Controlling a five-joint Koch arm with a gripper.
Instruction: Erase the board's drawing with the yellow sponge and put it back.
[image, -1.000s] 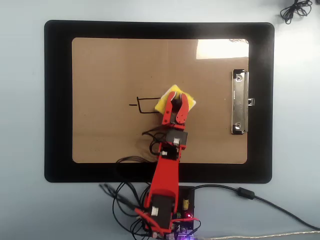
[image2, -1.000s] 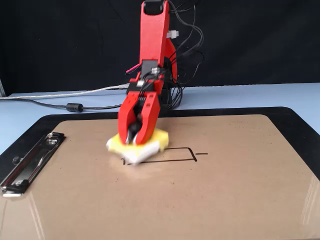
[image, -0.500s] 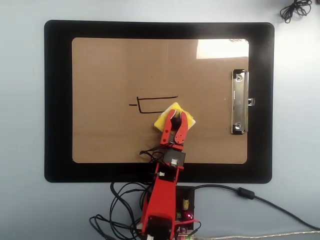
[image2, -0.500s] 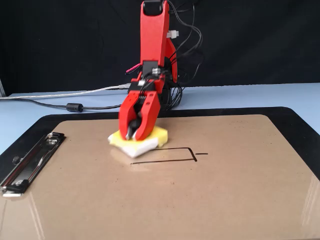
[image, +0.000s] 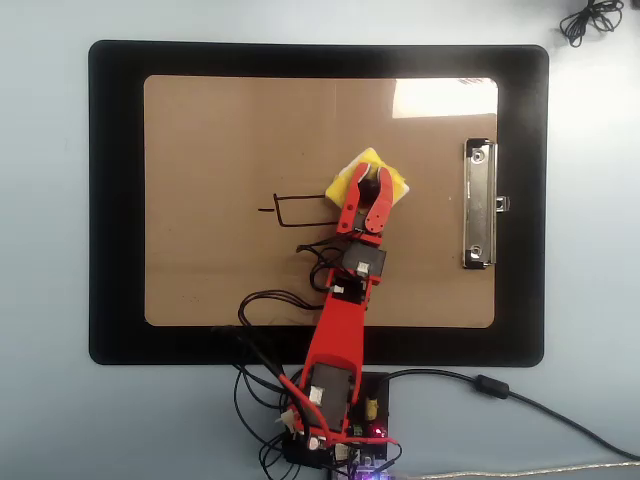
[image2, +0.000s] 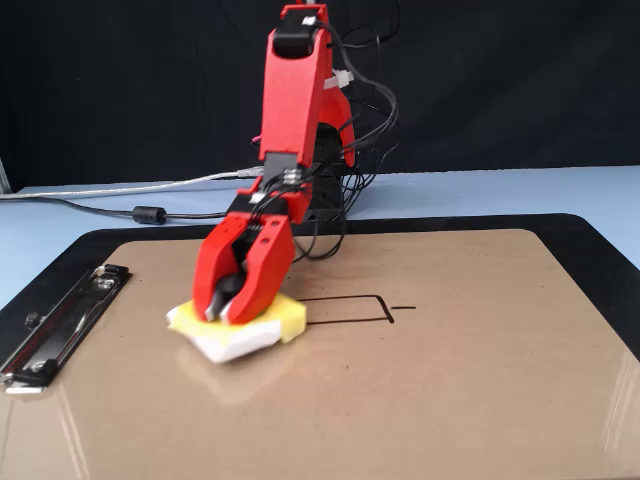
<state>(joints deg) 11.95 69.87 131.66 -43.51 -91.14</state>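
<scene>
You are holding the yellow sponge (image: 368, 177) down on the board (image: 220, 130), with the gripper (image: 368, 176) closed around the black knob in the sponge's middle, jaws pinched on either side of it. In the overhead view the sponge is sitting at the right end of the drawing (image: 300, 210), whose right portion is not visible there, whether covered or already wiped; the left part of the thin outline and its short dash are showing bare on the brown surface. In the fixed view the sponge (image2: 240, 328) is lying flat and the line (image2: 360, 310) is running away from it to the right. To do this stroke well, you are probably best keeping the sponge pressed level, so the whole face is rubbing rather than one corner, and sliding it straight along the outline toward the far dash. Keep the pressure steady; too much may be dragging the board across the black mat (image: 115, 200), too little may be leaving streaks. The metal clip (image: 479, 205) is lying well apart, away from the stroke.
</scene>
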